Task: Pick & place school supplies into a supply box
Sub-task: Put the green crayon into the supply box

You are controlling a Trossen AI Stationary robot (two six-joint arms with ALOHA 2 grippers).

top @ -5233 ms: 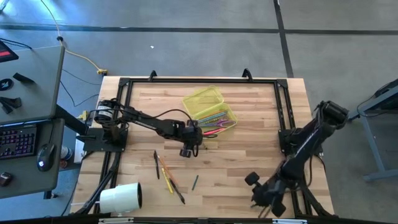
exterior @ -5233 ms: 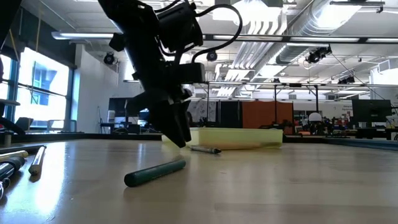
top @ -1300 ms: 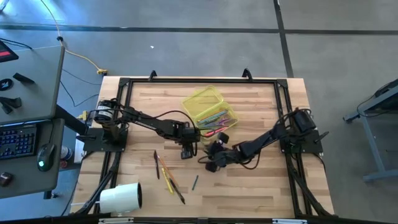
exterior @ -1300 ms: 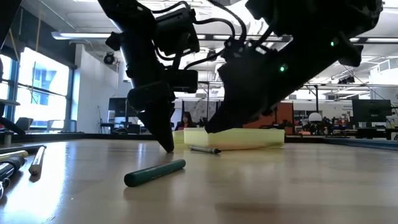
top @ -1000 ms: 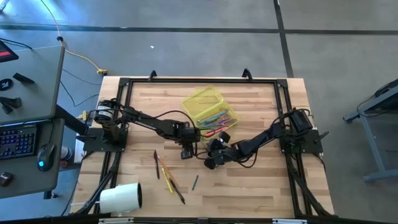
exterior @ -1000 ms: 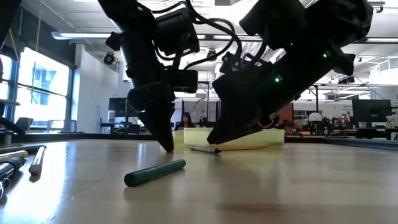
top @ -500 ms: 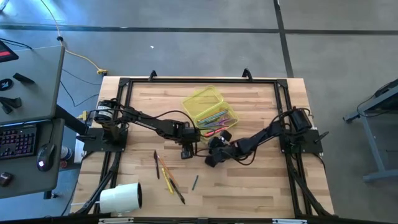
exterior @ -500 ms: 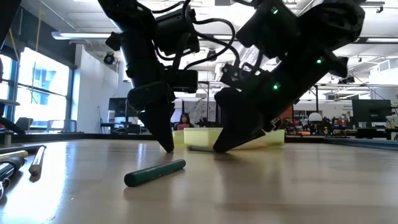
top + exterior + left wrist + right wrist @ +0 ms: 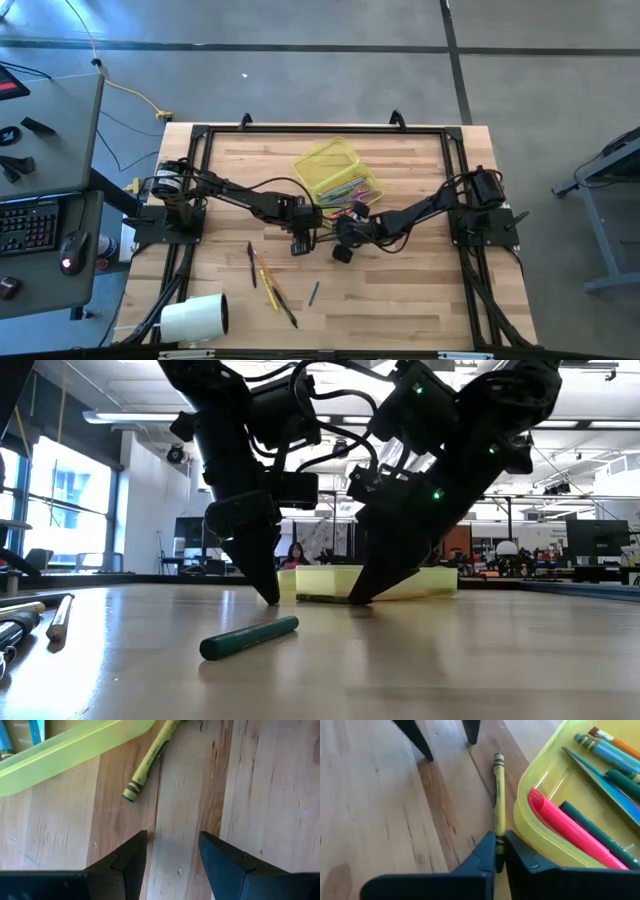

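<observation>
Right wrist view: right gripper [image 9: 496,851] has its fingers pinched tight on a yellow crayon [image 9: 497,795] lying flat on the wooden table [image 9: 380,820], just beside the rim of the supply box [image 9: 545,840]. Box tray holds a pink marker [image 9: 565,832], a dark green marker [image 9: 595,832] and blue and orange supplies farther in. Past the crayon's far end, two dark fingertips of the other arm stand on the wood.

Left wrist view: left gripper [image 9: 172,850] fingers spread apart, nothing between them, bare table under; the same crayon's tip lies just ahead, near the box edge.

Low view: green crayon [image 9: 250,637] lies nearest on the table; both grippers tip-down behind it, box beyond.

High view: loose pencils [image 9: 270,285] well apart toward the near edge; white roll [image 9: 195,318] at the left corner.
</observation>
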